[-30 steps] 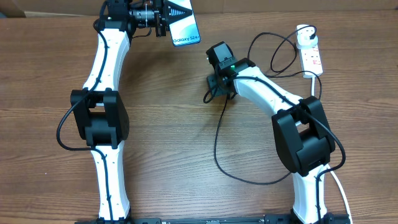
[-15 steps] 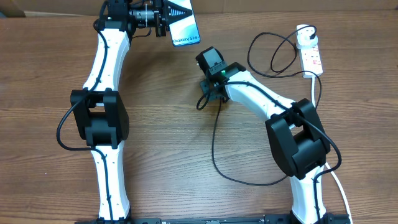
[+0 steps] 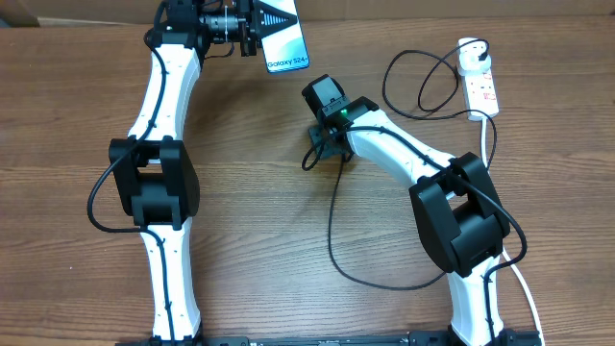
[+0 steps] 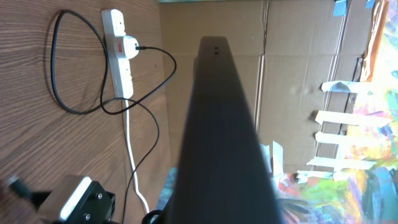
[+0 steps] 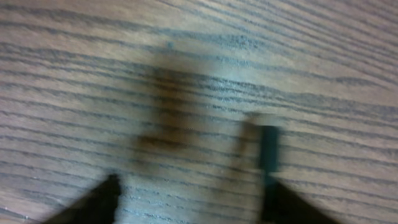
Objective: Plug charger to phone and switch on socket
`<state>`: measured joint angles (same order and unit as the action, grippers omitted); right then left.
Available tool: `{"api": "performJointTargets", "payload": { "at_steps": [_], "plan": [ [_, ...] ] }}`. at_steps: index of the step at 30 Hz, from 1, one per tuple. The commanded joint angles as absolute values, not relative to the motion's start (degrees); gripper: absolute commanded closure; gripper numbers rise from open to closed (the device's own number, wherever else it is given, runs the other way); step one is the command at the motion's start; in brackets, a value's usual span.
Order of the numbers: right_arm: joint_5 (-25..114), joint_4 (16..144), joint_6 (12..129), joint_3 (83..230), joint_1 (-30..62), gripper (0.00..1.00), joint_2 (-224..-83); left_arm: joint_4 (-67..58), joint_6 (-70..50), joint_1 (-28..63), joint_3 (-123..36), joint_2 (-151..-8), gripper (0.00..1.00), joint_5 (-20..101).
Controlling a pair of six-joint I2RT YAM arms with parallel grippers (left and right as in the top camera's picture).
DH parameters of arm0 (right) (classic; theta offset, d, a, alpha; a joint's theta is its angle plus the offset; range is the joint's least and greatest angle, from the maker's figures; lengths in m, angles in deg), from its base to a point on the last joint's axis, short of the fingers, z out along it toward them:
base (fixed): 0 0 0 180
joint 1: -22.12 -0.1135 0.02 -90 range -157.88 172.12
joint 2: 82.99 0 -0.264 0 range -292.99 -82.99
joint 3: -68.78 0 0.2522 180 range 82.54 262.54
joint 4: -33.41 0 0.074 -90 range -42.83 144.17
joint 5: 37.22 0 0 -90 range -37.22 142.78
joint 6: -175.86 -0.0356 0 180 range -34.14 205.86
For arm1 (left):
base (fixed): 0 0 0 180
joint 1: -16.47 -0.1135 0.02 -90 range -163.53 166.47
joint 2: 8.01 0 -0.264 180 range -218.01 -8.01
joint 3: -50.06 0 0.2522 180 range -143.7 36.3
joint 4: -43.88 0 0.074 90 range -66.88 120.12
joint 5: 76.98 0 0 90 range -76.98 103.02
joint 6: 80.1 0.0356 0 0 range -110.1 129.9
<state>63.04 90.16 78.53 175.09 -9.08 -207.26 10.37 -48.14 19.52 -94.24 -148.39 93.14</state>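
Stretched forward with left gripper (image 3: 272,21) clamped on phone (image 3: 288,46); bent inward with right gripper (image 3: 319,149) aimed down, grip unclear.

The left arm (image 3: 165,91) and right arm (image 3: 399,144) are alike: glossy white shells between chunky black joint housings, with thin black cables looping alongside over the table (image 3: 250,240). A small green light (image 3: 338,111) glows on the right wrist block. The right gripper (image 5: 189,199) is black.

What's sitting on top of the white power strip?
A round white plug adapter sits on the power strip, with the black charger cable leaving it. The socket holes under the adapter are covered.
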Motion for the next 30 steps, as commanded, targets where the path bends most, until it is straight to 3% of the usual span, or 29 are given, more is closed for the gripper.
{"api": "performJointTargets", "payload": {
  "at_steps": [1, 9, 17, 22, 26, 30],
  "plan": [
    [62.39, 90.55, 77.72, 175.9, -8.93, 0.0, -207.41, 10.65, -46.17, 19.85, -95.79, -146.69, 0.96, 93.57],
    [54.11, 91.97, 77.72, 176.01, -7.75, 0.0, -204.29, 6.67, -36.47, 19.85, -95.81, -146.69, 0.96, 89.14],
    [44.55, 94.7, 77.76, 176.01, -1.48, 0.0, -197.56, -23.12, -13.65, 19.89, -95.81, -146.69, 0.95, 65.38],
    [39.61, 95.29, 77.78, 176.01, 1.5, 0.0, -196.53, -31.92, -6.57, 20.02, -95.79, -146.69, 0.96, 57.25],
    [38.94, 95.95, 78.05, 175.99, 1.61, 0.0, -196.57, -39.29, -2.7, 20.68, -95.64, -146.69, 0.96, 38.58],
    [39.46, 96.12, 77.87, 175.99, 1.48, 0.0, -196.81, -41.52, -1.41, 21.44, -95.09, -146.69, 0.96, 28.86]
  ]
}}
